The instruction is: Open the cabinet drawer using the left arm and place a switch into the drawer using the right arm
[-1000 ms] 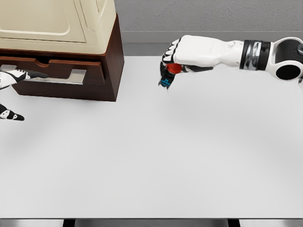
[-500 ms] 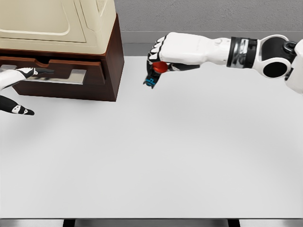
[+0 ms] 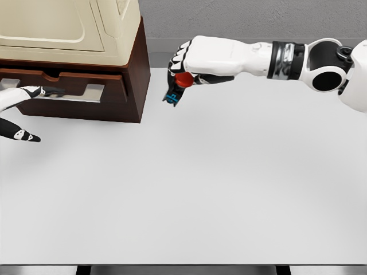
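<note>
1. The switch (image 3: pixel 176 86) is a small item with a red knob on a dark body and a blue lower tip; it hangs above the desk (image 3: pixel 189 189), pinched in the curled fingers of the right hand (image 3: pixel 182 64), just right of the cabinet's side wall and not touching it.
2. The desk is a plain white surface that fills the near and middle ground, with its front edge along the bottom of the view.
3. The left hand (image 3: pixel 20 109) enters at the left edge; its fingers are spread, holding nothing. One black-tipped finger lies low over the desk, and an upper one reaches to the silver handle (image 3: pixel 71 94) of the drawer (image 3: pixel 63 83). Whether it actually touches the handle cannot be told.
4. The drawer sits in the dark brown cabinet (image 3: pixel 135 69) at the far left of the desk; its front looks set slightly forward of the body.
5. The right arm (image 3: pixel 287 60) stretches in from the right edge, white with a dark banded wrist and a black round joint, and crosses the far edge of the desk.
6. A cream appliance (image 3: pixel 69 28) stands on top of the cabinet.
7. A grey wall (image 3: pixel 258 20) closes the scene behind.
</note>
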Robot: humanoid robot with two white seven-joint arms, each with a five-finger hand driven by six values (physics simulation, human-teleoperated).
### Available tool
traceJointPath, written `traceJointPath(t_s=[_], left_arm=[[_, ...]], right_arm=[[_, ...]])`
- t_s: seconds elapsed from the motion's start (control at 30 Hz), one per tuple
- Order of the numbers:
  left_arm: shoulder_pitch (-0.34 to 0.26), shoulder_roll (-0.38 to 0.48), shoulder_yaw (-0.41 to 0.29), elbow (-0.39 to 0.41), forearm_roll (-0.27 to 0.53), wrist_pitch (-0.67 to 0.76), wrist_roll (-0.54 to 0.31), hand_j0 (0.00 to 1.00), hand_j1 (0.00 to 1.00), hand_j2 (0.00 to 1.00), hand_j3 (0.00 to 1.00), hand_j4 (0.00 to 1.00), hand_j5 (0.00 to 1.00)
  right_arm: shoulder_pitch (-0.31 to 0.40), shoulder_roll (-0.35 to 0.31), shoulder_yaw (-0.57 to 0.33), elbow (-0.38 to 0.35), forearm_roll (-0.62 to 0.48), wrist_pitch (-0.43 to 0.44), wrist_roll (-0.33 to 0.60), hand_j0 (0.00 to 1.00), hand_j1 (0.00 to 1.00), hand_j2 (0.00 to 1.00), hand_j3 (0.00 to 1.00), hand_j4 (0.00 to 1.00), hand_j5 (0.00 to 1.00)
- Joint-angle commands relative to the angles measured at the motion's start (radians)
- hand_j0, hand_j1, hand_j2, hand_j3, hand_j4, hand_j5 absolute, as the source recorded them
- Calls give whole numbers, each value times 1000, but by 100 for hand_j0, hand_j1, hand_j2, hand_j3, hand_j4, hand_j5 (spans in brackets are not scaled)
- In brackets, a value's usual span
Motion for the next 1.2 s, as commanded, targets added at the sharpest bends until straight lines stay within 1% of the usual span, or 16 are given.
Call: traceJointPath(t_s=[0.0,0.2,0.47,0.6,0.67,0.8,0.97,1.03,1.17], left_arm=[[0,2,-3,-5,-1,-2,-15,100,100,100,100,100,100],[2,12,-3,-16,0,-2,-38,100,100,100,100,100,100],[5,46,-9,-70,11,-2,-50,100,100,100,100,100,100],[9,74,-10,-99,14,-2,-49,100,100,100,100,100,100],[12,77,-10,-101,13,-2,-50,100,100,100,100,100,100],[15,91,-12,-117,13,-2,-49,100,100,100,100,100,100],[35,109,-7,-154,14,-2,-44,100,100,100,100,100,100],[57,118,0,-171,17,-2,-41,100,100,100,100,100,100],[60,134,0,-193,20,-2,-40,100,100,100,100,100,100]], right_arm=[[0,8,-2,-1,-8,0,-1,49,49,49,49,49,49],[-6,16,-2,-4,-17,0,-1,49,49,49,49,49,49],[-9,36,-2,-12,-17,0,-1,49,49,49,49,49,49],[-17,37,-4,-33,-19,0,-1,49,49,49,49,49,49],[-25,36,-19,-61,-42,0,-1,49,49,49,49,49,49],[-29,51,-36,-66,-46,0,-1,49,49,49,49,49,49],[-35,72,-42,-66,-57,0,-1,49,49,49,49,49,49],[-37,75,-42,-64,-62,0,-1,49,49,49,49,49,49],[-37,77,-65,-67,-63,0,-2,49,49,49,49,49,49]])
